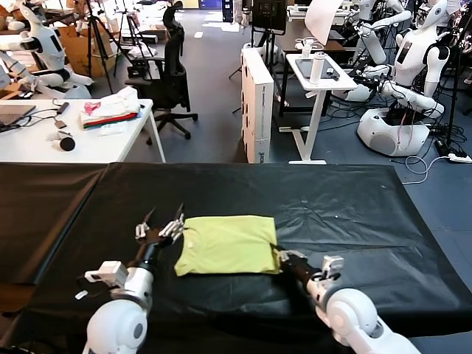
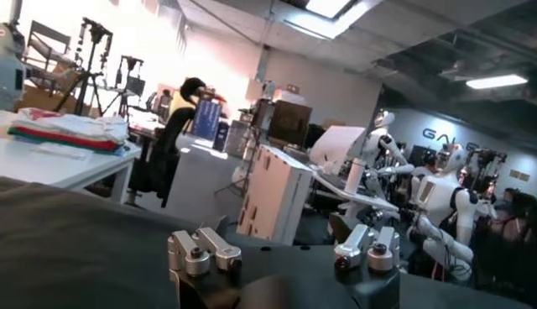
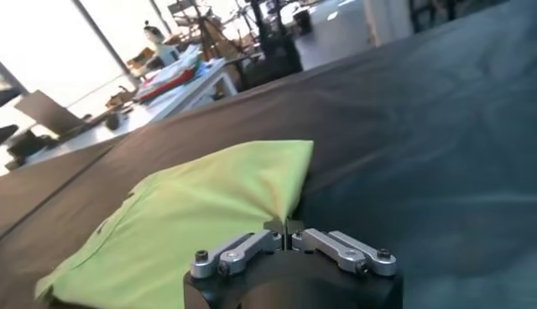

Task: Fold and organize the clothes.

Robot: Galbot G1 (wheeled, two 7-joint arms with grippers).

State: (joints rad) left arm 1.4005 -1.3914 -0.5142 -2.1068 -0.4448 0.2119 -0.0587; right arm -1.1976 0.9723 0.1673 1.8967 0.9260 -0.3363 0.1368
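The clothes are one lime yellow-green T-shirt [image 1: 228,243], folded into a rectangle in the near middle of the black-covered table [image 1: 354,206]. My right gripper [image 1: 279,254] is at about the middle of the shirt's right edge, shut on the fabric edge. In the right wrist view the cloth [image 3: 193,210] draws to a point between the closed jaws of the right gripper [image 3: 284,225]. My left gripper [image 1: 164,218] stands open just left of the shirt's left edge, holding nothing. In the left wrist view the left gripper [image 2: 285,256] shows spread fingers over the black table; the shirt is out of that view.
A white desk [image 1: 44,140] at the back left carries a multicoloured stack of folded garments [image 1: 110,112]. An office chair [image 1: 168,81], a white cabinet [image 1: 257,103], a small white stand [image 1: 317,81] and parked white robots [image 1: 413,66] stand beyond the table.
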